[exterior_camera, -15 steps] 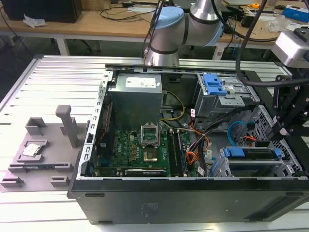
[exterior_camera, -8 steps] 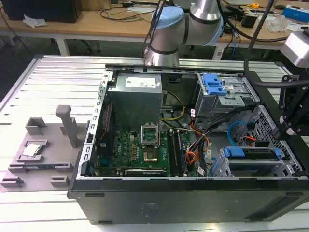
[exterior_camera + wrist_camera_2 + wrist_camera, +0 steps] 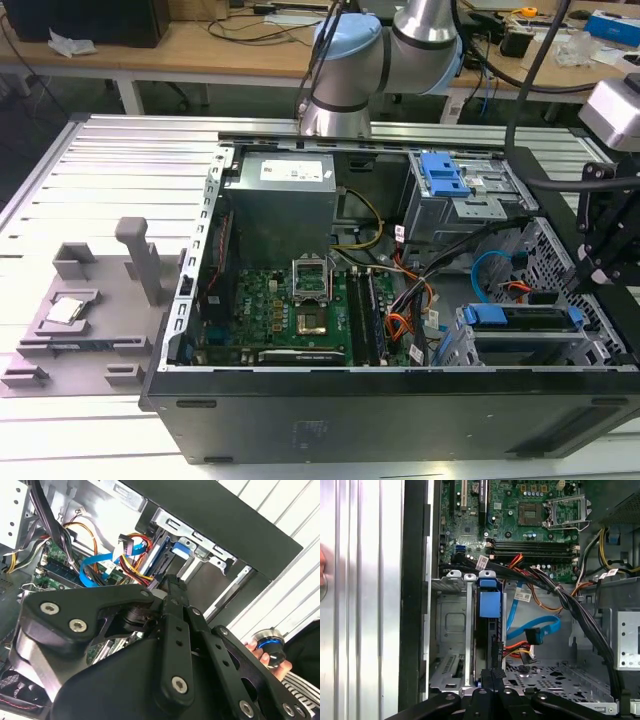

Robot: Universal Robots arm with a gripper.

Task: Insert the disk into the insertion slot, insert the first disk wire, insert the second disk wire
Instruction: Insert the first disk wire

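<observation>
Inside the insertion slot (image 3: 446, 626), the disk (image 3: 490, 605) sits in its blue carrier. Claw (image 3: 493, 674) closed, gripping nothing, tips at the disk's end. Second disk wire (image 3: 542, 626) lies just beside.

Reading the open case (image 3: 300, 430) in the exterior view as a clock: the disk (image 3: 520, 316) fills the insertion slot (image 3: 455, 345) at 4 o'clock. At 3 the second disk wire (image 3: 480, 268) loops across the gap; at 6 the first disk wire (image 3: 398, 325) tangles with black cables (image 3: 414, 295). A tall cage (image 3: 450, 195) blocks 1. In the first wrist view, bare perforated metal (image 3: 555, 675) lies open just beside the disk
</observation>
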